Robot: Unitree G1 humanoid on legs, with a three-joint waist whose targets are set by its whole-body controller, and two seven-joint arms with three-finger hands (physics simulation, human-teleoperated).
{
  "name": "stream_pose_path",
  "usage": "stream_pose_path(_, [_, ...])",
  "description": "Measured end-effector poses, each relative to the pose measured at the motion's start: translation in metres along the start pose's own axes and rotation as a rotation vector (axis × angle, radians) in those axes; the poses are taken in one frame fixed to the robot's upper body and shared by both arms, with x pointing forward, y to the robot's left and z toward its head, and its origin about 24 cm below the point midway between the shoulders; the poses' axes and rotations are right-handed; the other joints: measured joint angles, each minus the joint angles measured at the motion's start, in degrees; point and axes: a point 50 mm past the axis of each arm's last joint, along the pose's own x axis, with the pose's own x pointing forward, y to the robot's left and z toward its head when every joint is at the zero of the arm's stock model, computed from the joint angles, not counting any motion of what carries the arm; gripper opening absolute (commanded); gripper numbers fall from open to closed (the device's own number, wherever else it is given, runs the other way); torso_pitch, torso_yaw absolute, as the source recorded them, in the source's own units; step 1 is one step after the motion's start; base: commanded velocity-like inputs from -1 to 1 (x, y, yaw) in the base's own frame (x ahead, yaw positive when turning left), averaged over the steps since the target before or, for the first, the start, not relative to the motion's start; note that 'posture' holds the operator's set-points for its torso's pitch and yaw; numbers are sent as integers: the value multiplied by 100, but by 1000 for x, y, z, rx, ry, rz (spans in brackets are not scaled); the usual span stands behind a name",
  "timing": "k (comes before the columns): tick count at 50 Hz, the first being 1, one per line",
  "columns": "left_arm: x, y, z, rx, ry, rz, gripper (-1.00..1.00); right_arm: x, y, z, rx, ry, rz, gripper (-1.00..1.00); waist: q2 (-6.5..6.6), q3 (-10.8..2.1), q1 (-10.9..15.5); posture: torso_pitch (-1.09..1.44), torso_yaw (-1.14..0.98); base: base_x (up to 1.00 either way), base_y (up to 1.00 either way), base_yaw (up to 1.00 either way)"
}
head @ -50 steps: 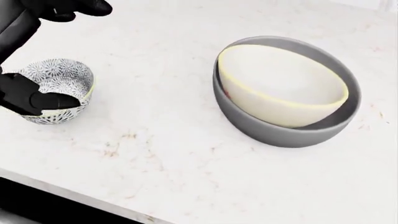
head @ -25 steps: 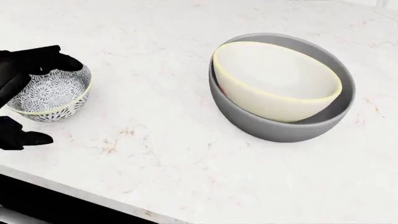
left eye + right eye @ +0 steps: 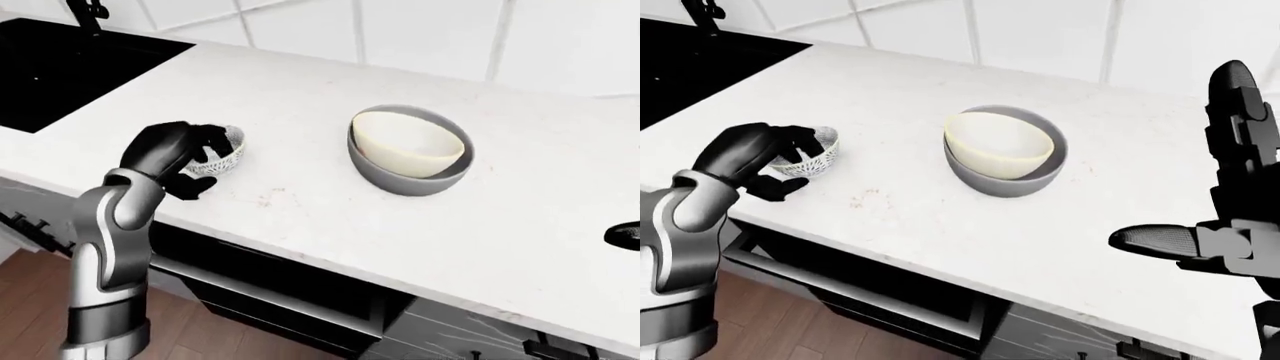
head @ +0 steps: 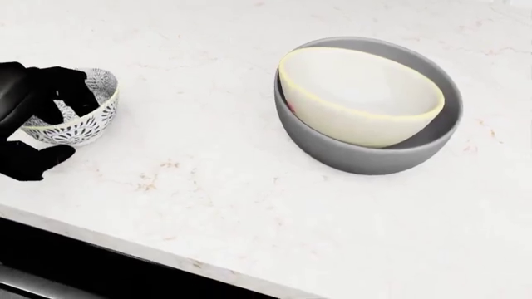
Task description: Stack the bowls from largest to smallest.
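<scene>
A small blue-and-white patterned bowl (image 4: 85, 118) stands at the left of the head view on the white counter (image 4: 207, 187), tipped a little toward my hand. My left hand (image 4: 62, 121) is shut on its near wall, with the black fingers (image 4: 58, 87) hooked over the rim and the thumb (image 4: 37, 161) below it. The hand hides the bowl's left half. To the right, a cream bowl (image 4: 357, 93) lies tilted inside a large grey bowl (image 4: 366, 156). My right hand (image 3: 1185, 169) hovers open over the counter's right end, far from the bowls.
A black sink (image 3: 70, 67) with a tap (image 3: 85, 11) is set into the counter at the upper left. A white tiled wall (image 3: 430, 30) runs along the top. The counter's near edge (image 3: 300, 259) overhangs dark cabinet fronts and a wooden floor (image 3: 30, 292).
My left fingers have curled further over the small bowl's rim and the thumb has come up toward its base. The bowl now tips toward the hand. The whole view has shifted slightly.
</scene>
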Motion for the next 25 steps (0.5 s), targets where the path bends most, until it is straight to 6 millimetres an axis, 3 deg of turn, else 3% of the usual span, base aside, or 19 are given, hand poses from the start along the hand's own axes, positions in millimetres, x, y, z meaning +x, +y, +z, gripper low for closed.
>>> stream_pose_path(9, [8,14,13,-8,-13,-16,-100,-2,-2,7,-7,-11,-11,100,-57,32,48,0,0,0,0,0])
stream_pose_path(16, [22,37,45,-29,-107,-10,-100,-5,-5,7,3,-8,-6,100,-154,89,58,0,0,0,0,0])
stream_pose_path(25, [33,87,101,-42,-251,114,-100,-12,-12,14,-5,-18,-28,100,-173,115,76,0,0,0,0,0])
